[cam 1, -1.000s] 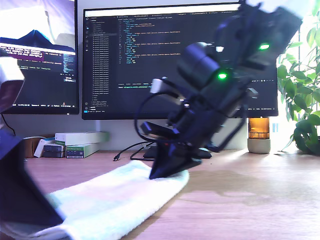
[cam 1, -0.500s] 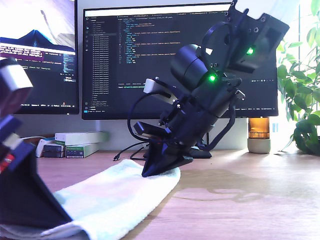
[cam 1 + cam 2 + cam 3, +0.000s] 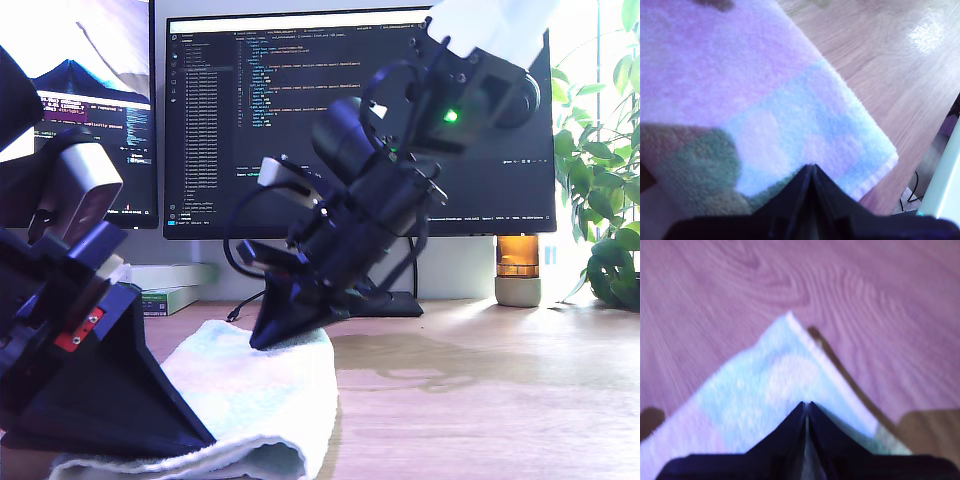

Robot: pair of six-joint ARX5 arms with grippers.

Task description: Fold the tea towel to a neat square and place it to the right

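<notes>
Pale mint terry cloth with faint pink patches, the tea towel (image 3: 250,400), lies on the wooden surface (image 3: 480,400) in the lower part of the exterior view's left half. Its near end is doubled into a thick rounded edge.

In the first wrist view my first gripper (image 3: 810,167) has its jaws pressed together to a narrow point. The tip sits in the pile of the towel, near a hemmed corner, and appears to pinch it. In the second wrist view my second gripper (image 3: 806,405) is closed to a point in the same way. Its tip is on a layered corner of the towel, with bare wood all around that corner.

In the exterior view the far arm (image 3: 380,200) leans down from the upper right, and its dark tip touches the far edge of the towel. The near arm (image 3: 80,370) fills the lower left, with its tip low on the near part of the cloth. I cannot tell from the wrist views which of these arms is which.

Behind them stand a monitor (image 3: 260,120) showing code, flat boxes (image 3: 170,285) and a green plant (image 3: 600,220).
</notes>
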